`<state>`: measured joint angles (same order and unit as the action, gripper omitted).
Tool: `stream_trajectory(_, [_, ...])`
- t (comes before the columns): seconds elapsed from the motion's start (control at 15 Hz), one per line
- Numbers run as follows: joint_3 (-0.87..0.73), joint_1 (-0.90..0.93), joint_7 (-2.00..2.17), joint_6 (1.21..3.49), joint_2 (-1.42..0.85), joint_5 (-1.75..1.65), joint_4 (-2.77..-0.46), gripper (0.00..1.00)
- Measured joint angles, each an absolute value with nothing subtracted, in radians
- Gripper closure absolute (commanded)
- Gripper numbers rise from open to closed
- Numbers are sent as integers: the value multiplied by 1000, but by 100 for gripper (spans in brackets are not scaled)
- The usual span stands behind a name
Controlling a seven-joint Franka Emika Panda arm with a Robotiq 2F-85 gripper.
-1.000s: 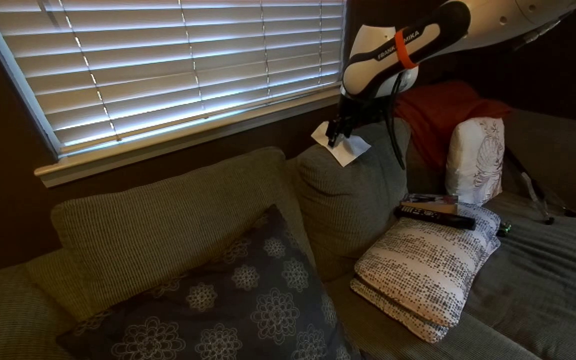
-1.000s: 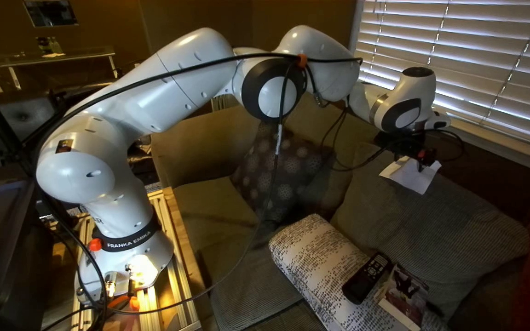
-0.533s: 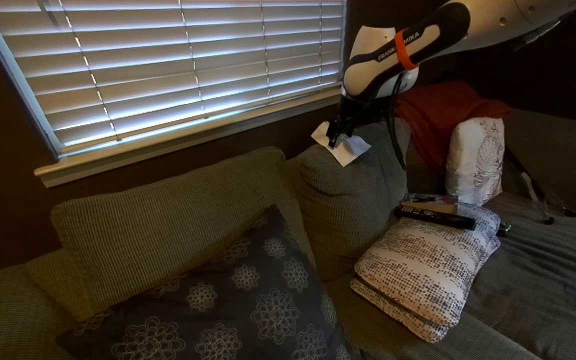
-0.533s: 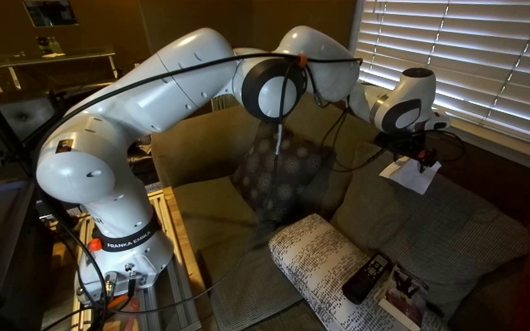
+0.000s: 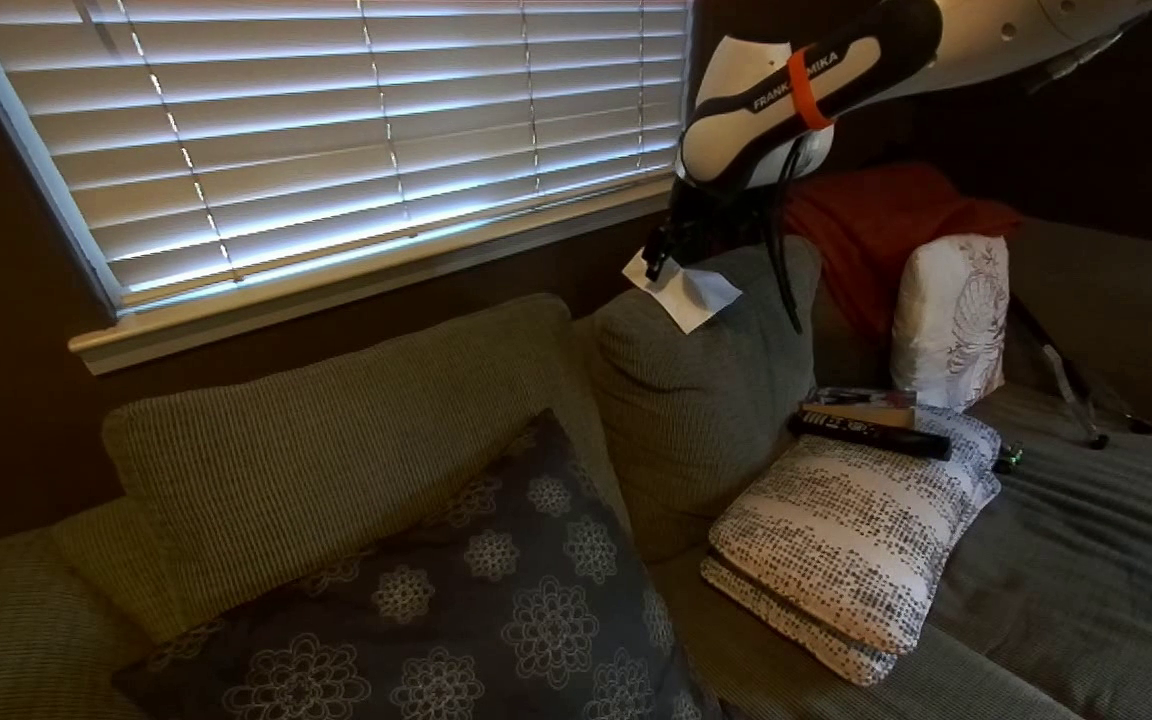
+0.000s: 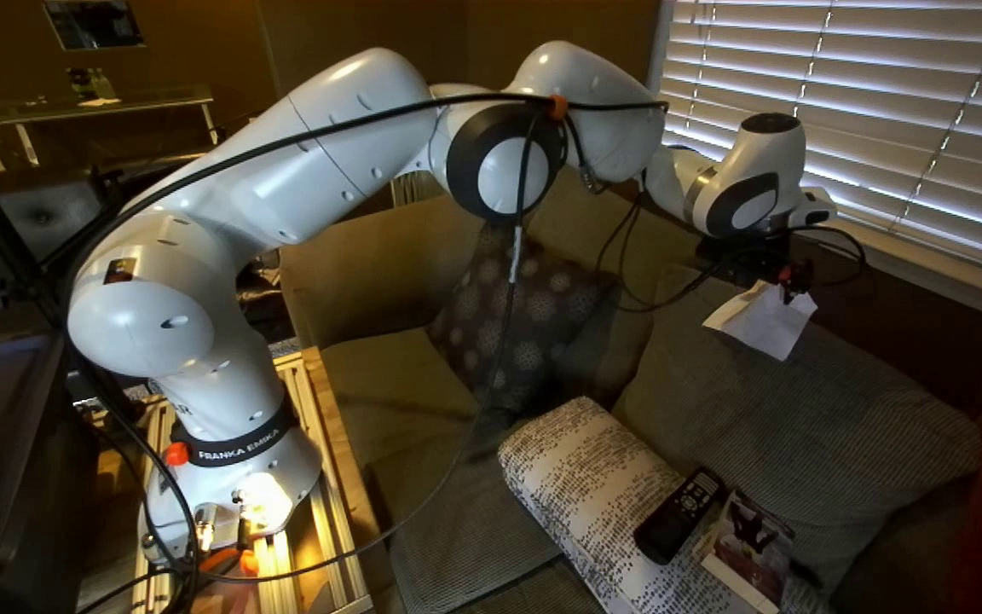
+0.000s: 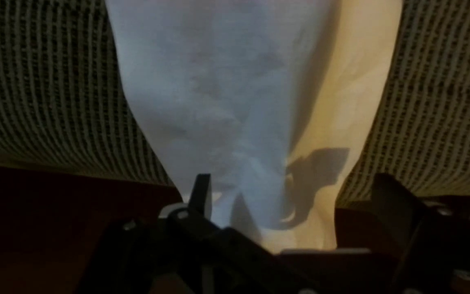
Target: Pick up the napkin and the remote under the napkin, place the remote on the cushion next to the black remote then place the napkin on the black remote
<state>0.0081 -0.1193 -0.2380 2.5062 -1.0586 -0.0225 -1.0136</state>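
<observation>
The napkin is a thin white paper square, creased, with a raised fold across it, lying over the rounded top of the ribbed olive-grey sofa backrest. In the wrist view most of it reads bluish, while a strip along the right glows cream-yellow and carries a sharp shadow. The gripper has its 2 fingers parted wide, part of the napkin between them; the light is dim there, so whether a fingertip touches the paper I cannot tell. In both exterior views the slim black remote lies on the white, dark-speckled cushion, beside a flat printed item.
</observation>
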Motion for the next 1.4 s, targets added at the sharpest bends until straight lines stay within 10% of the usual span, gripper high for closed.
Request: stream_trajectory(1.4, [35, -124, -274, 2647, -1155, -22, -907, 0])
